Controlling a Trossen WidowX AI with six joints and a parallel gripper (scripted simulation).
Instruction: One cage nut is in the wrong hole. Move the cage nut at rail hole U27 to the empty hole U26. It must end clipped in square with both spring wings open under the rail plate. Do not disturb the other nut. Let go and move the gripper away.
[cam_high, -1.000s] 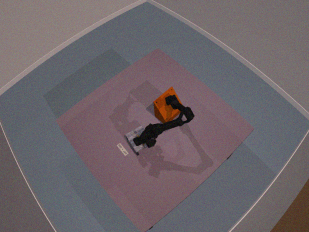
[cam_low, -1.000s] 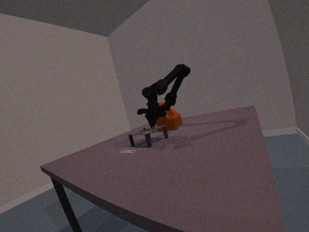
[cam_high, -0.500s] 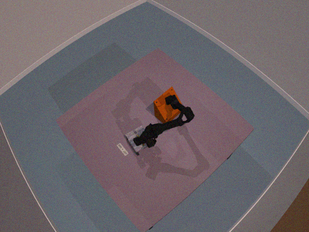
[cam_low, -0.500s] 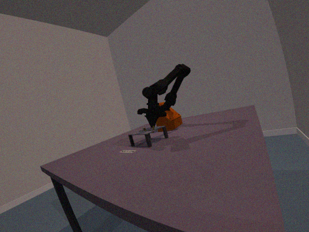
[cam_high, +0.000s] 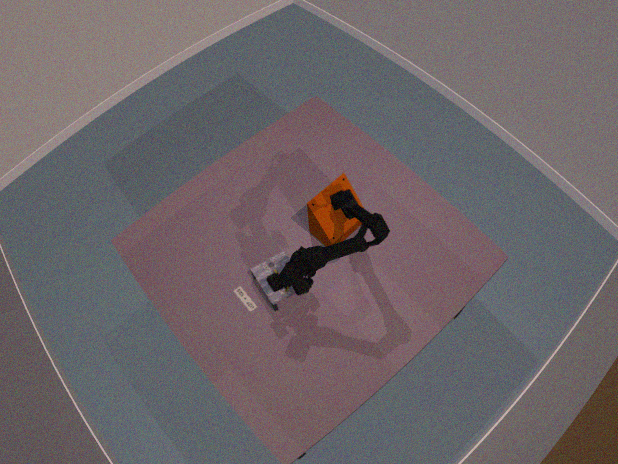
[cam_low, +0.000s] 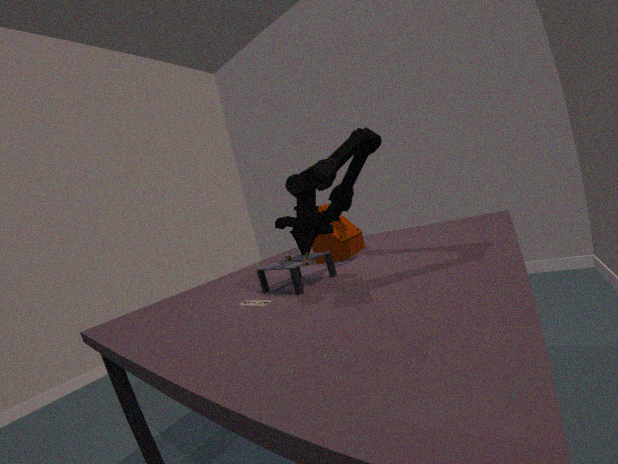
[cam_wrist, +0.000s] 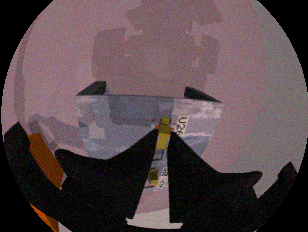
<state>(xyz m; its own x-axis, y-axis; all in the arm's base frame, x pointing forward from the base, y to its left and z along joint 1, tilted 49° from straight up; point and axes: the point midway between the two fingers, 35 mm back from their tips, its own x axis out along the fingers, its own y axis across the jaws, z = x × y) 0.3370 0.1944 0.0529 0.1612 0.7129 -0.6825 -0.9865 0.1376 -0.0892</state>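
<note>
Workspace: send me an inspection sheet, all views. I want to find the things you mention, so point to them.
surface: mauve table (cam_high: 200, 240) (cam_low: 350, 350) (cam_wrist: 60, 60), shadows across it
job's things: rail plate (cam_high: 261, 271) (cam_low: 280, 265) (cam_wrist: 92, 112) on legs; cage nut (cam_high: 287, 288) (cam_low: 307, 259) (cam_wrist: 162, 141) by the U26 label (cam_wrist: 182, 125), seating unclear; other nut (cam_high: 276, 273) (cam_low: 288, 258) (cam_wrist: 153, 176) on the plate
clutter: nothing seen beyond a label strip (cam_high: 245, 298) (cam_low: 256, 303)
gripper (cam_high: 288, 286) (cam_low: 306, 255) (cam_wrist: 164, 131): fingers closed on the cage nut
cables: nothing seen
surroundings: blue floor (cam_high: 150, 375) (cam_low: 575, 320), pale walls (cam_low: 150, 175)

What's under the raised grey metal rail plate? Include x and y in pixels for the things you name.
Beneath the raised grey metal rail plate (cam_high: 261, 270) (cam_low: 277, 266) (cam_wrist: 140, 107), dark legs (cam_low: 296, 281) and shadowed mauve tabletop (cam_low: 280, 286) show. The plate's underside, including any nut wings, is hidden.
</note>
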